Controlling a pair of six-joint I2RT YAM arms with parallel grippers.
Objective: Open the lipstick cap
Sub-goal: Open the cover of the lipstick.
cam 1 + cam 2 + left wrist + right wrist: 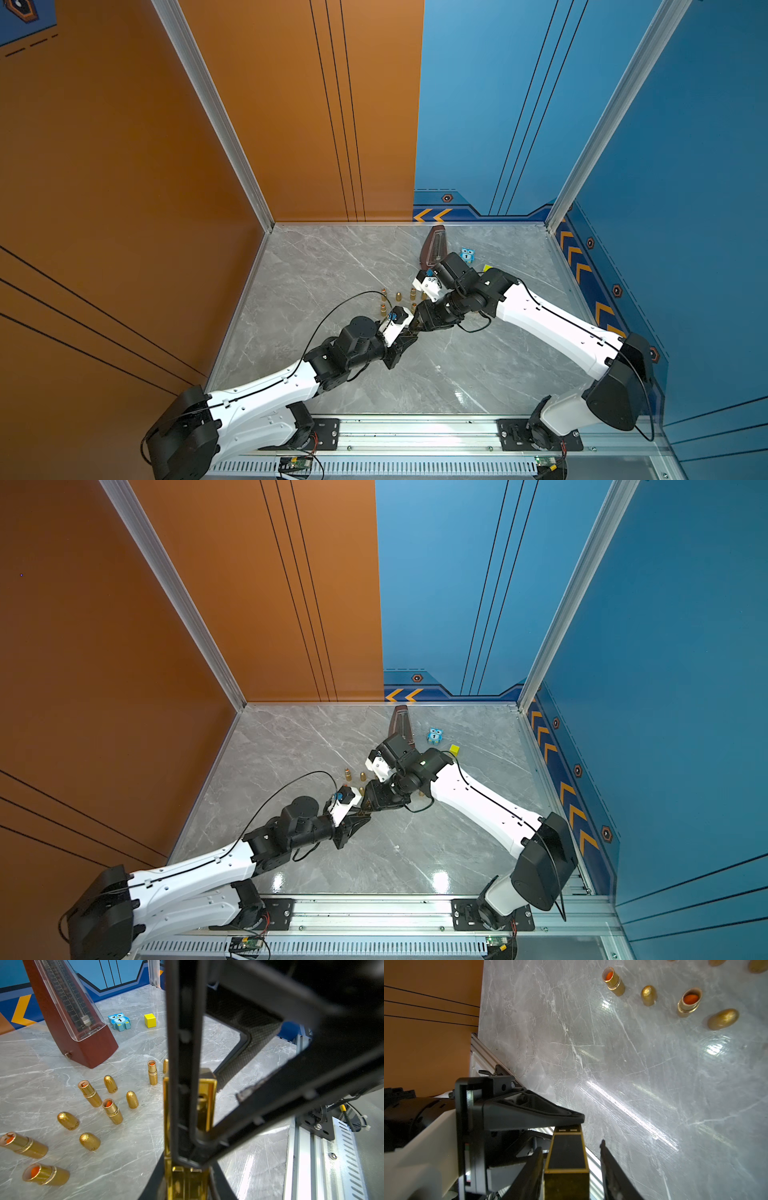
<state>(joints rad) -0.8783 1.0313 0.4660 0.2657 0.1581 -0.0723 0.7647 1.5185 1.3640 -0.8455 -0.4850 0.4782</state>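
One square gold lipstick (566,1153) with black side panels is held above the marble table (643,1088), about mid-table, on the near side of a scatter of round gold tubes (112,1111) and bullet-shaped caps (132,1099). The left gripper (413,334) is clenched on one end of it. The right gripper (571,1146) brackets the other end with its jaws parted: one finger lies almost against a flat face and a clear gap shows at the other, so it grips nothing. Whether the cap is off its seat I cannot tell. To pull well, I judge the right jaws should close squarely on two opposite flat faces, clear of the seam, then draw straight along the tube's axis while the left holds firm. A skewed pull could bind the square cap. The metronome (68,1012), owl toy (119,1021) and yellow cube (150,1020) stand well apart, toward the back.
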